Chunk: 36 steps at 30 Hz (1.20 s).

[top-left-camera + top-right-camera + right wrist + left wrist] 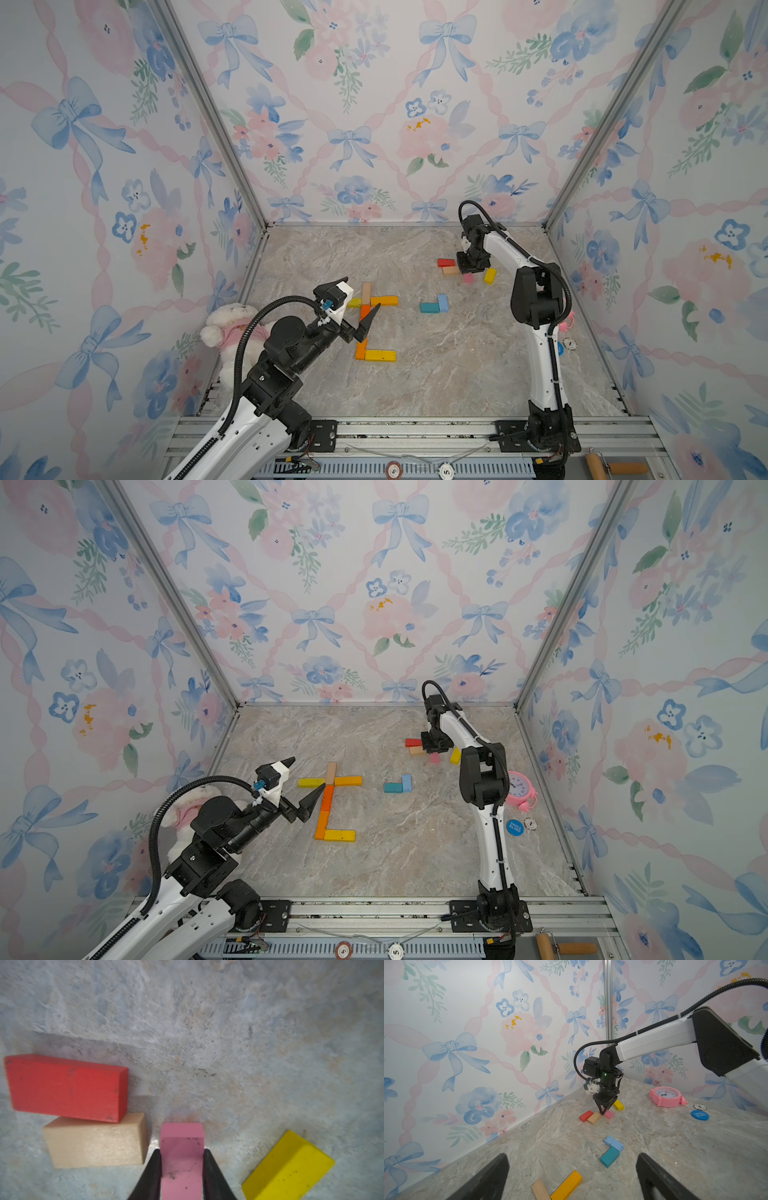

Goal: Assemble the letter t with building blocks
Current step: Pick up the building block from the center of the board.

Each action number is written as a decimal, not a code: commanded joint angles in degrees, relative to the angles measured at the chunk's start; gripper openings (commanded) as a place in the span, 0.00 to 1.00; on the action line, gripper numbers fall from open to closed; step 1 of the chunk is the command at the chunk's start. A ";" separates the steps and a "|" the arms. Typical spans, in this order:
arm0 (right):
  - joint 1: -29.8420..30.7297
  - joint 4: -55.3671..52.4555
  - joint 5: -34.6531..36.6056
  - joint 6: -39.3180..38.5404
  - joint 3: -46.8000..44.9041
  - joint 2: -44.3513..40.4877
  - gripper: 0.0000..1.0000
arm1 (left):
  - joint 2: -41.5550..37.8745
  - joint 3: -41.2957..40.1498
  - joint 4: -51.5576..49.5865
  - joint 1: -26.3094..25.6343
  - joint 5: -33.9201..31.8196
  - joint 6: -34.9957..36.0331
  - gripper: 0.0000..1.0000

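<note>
Several building blocks lie joined as a letter shape: a tan block [366, 292], a yellow one [354, 302], an amber one [384, 300], an orange stem [327, 798] and a yellow foot [380, 355]. My left gripper [363, 292] hangs open over the stem's upper part, holding nothing. At the back right, a pink block [181, 1159] lies between a peach block [95, 1142] and a yellow block [288, 1167], in front of a red block [66, 1086]. My right gripper [181, 1150] has both fingers pressed on the pink block's sides, low at the table.
A teal block [429, 307] and a blue block [443, 302] form an L mid-table. A plush toy [232, 328] lies by the left wall. A pink clock [519, 789] and a blue chip [514, 827] sit near the right wall.
</note>
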 commanded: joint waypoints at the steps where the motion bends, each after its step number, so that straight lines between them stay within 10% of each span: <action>1: -0.24 -0.89 -0.45 -2.06 -1.72 0.47 0.26 | -0.69 -0.64 1.51 0.33 -0.73 0.19 0.98; 36: 5.04 14.62 1.39 -35.82 -32.58 -25.48 0.11 | -1.41 -0.99 1.52 0.26 -0.73 0.15 0.98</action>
